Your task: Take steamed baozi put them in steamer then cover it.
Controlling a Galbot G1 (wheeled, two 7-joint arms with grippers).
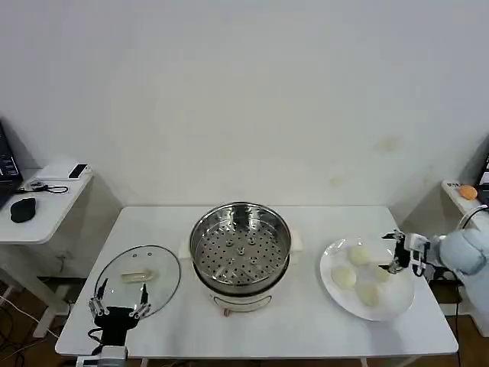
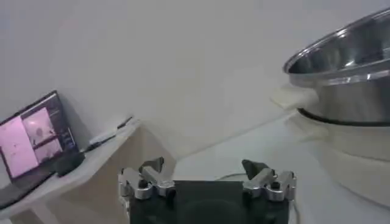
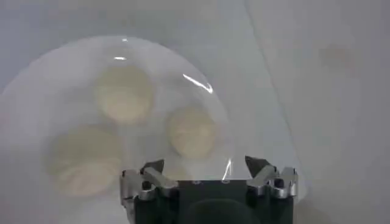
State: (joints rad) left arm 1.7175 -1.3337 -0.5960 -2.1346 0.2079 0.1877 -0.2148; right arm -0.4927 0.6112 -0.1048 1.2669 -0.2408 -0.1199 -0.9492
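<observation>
1. Right gripper (image 1: 398,252) hangs over the far right edge of the white plate (image 1: 386,310), fingers spread wide with nothing between them; in the right wrist view (image 3: 209,169) its tips frame the plate from above.
2. Four baozi (image 1: 359,254) sit on that plate at the table's right end; three show clearly in the right wrist view (image 3: 124,94), and the fourth lies partly behind the gripper in the head view.
3. Left gripper (image 1: 119,300) waits at the near left corner of the white table (image 1: 306,329), fingers apart and empty, its tips at the near edge of the cover (image 1: 138,273).
4. That cover lies flat on the table left of the steamer (image 1: 240,248), handle up.
5. Steamer stands open in the middle of the table, its perforated tray bare; it sits between cover and plate, well apart from both grippers.
6. Left wrist view shows the steamer's steel wall (image 2: 344,79) near that gripper (image 2: 208,175), and a side desk with a lit laptop (image 2: 33,140) beyond.
7. Side desk (image 1: 46,206) in the head view carries a mouse (image 1: 23,208) and small items.
</observation>
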